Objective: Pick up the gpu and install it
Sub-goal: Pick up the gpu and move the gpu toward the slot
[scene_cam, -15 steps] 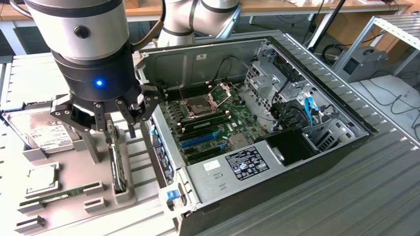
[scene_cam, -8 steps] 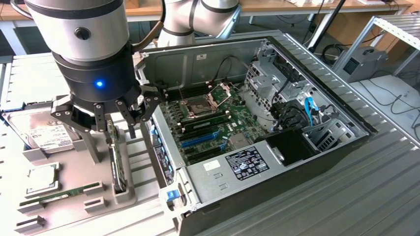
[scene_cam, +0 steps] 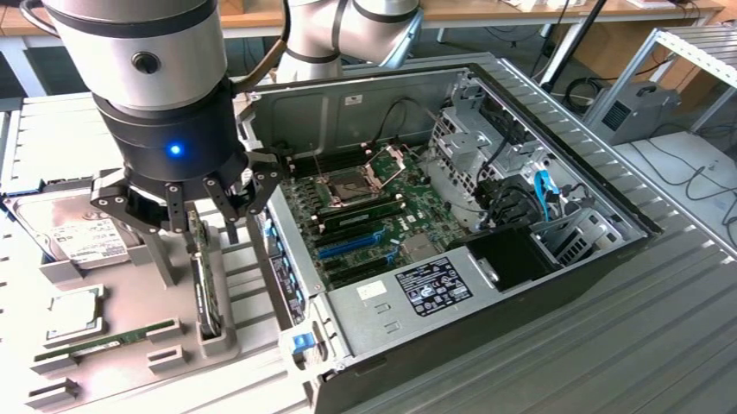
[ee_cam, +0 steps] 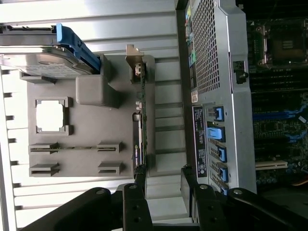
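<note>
Gpu, on edge in the grey holder on the worktop, lower left of the exterior view, beside the open PC case. Pincer just above it, spread wide, gripping nothing. Worth centring the thin card between the fingers, lowering straight, and clamping the flat faces without tilting it in its slot.

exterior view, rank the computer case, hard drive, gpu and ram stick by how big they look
1. computer case
2. hard drive
3. gpu and ram stick: not ranked. The gpu stands edge-on, so both show as similar narrow strips.
</note>
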